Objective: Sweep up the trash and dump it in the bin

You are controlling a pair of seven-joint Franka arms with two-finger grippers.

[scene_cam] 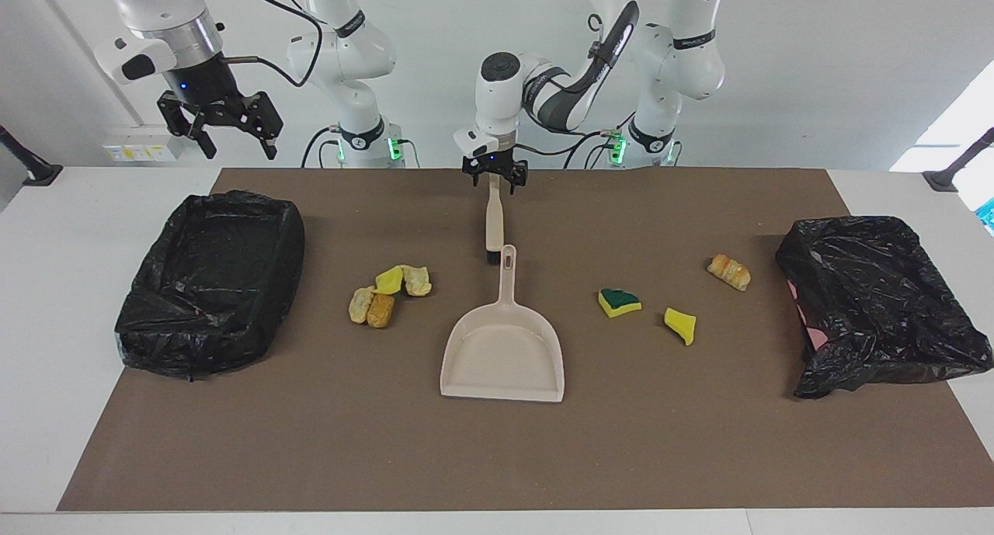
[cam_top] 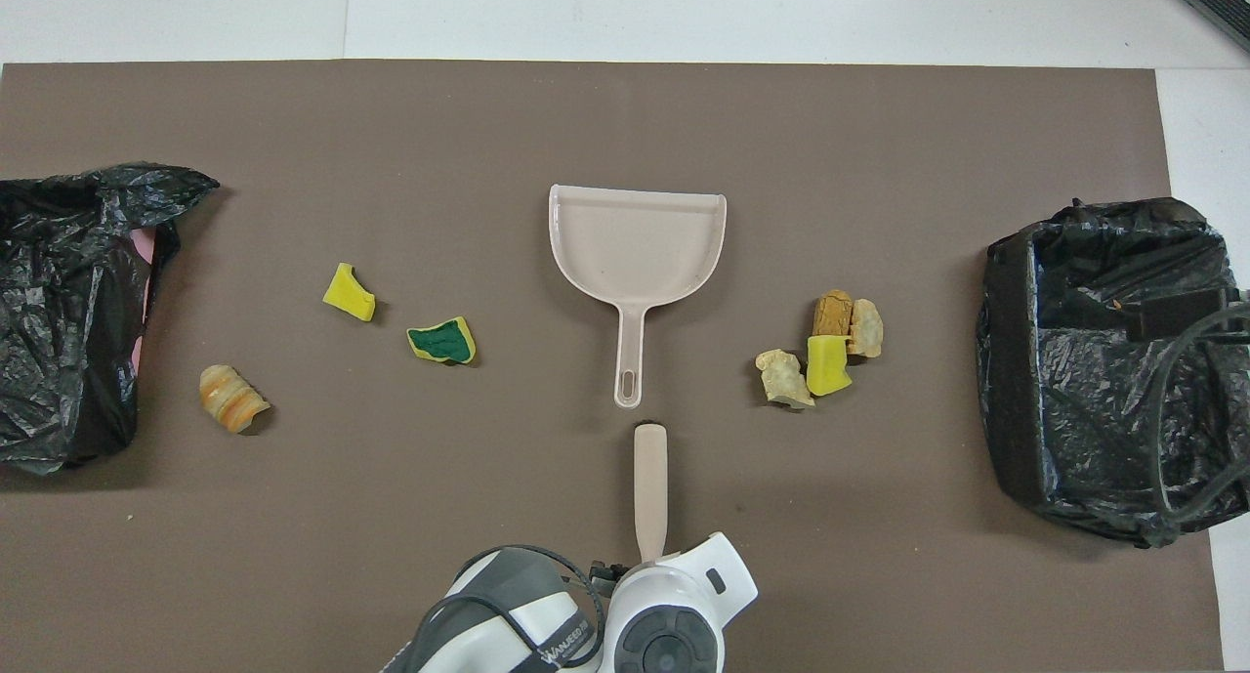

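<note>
Trash (scene_cam: 390,294) lies in two scatters on the brown mat (scene_cam: 497,457), flanking the dustpan (scene_cam: 503,356), with a lined bin (scene_cam: 210,286) at each end. I see my left gripper (scene_cam: 495,176) starting to close at the brush (scene_cam: 494,223) handle; my right gripper (scene_cam: 225,127) waits spread above the bin.

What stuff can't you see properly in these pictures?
- Left gripper: in the overhead view its own arm hides where it meets the brush.
- Right gripper: out of the overhead view; only its cable shows over the bin.
- The other bin: crumpled bag hides its inside in both views; the overhead view's edge cuts it off.
</note>
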